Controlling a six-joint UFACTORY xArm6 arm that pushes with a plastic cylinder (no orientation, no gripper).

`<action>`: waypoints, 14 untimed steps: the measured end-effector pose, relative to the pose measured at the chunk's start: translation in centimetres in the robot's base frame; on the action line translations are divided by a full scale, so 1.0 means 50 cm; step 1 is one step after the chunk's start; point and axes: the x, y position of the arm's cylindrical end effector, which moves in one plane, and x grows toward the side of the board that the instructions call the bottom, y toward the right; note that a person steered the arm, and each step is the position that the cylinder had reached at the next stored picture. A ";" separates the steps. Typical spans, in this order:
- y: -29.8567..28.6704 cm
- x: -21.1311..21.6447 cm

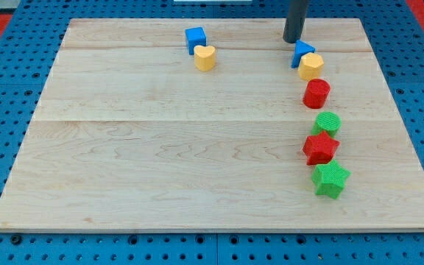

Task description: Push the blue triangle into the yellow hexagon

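- Eight blocks are counted on the wooden board [160, 147].
- Two blue blocks are seen: a cube [195, 37] and a triangle [301, 53].
- Two yellow blocks are seen: a heart [205, 57] and a hexagon [311, 66].
- Two red blocks are seen: a cylinder [316, 93] and a star [320, 148].
- Two green blocks are seen: a round one [327, 122] and a star [330, 179].

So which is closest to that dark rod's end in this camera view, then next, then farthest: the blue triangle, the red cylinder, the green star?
1. Blue triangle, right beside my tip, at the view's top right.
2. Red cylinder, further down the right-hand column.
3. Green star, lowest in the column, toward the view's bottom.
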 end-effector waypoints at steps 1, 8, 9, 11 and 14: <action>0.000 0.032; 0.194 0.076; 0.205 0.104; 0.142 0.173; 0.144 0.153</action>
